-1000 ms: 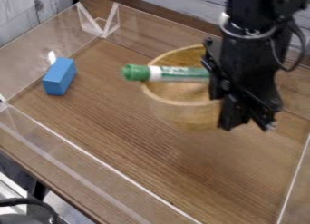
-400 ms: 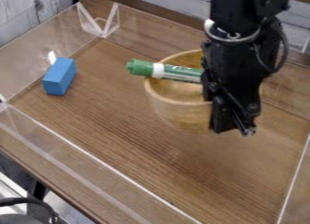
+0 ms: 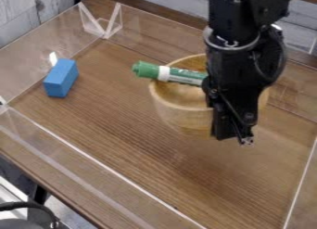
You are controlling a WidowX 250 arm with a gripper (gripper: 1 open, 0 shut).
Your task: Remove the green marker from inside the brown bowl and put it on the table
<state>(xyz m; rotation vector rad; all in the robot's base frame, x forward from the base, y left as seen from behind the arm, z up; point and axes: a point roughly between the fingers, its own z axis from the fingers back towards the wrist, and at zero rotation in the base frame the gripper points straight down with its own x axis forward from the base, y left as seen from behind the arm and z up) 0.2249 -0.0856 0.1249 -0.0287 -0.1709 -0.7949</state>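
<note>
The green marker (image 3: 171, 73) sticks out level to the left, above the left rim of the brown bowl (image 3: 183, 114). Its green cap points left, and its right end vanishes behind my black gripper (image 3: 235, 129). The gripper points straight down over the right half of the bowl and is shut on the bowl's near rim. The spot where the fingers hold it is hidden behind the gripper's body. The bowl sits right of the middle of the wood-grain table (image 3: 136, 168), partly covered by the arm.
A blue block (image 3: 59, 79) lies on the table at the left. Clear acrylic walls (image 3: 74, 168) run along the table's edges, and a clear stand (image 3: 99, 21) is at the back left corner.
The wrist has rolled in place. The marker swung with it, its capped end shifting right and slightly up, so it now slants instead of lying level in the picture.
</note>
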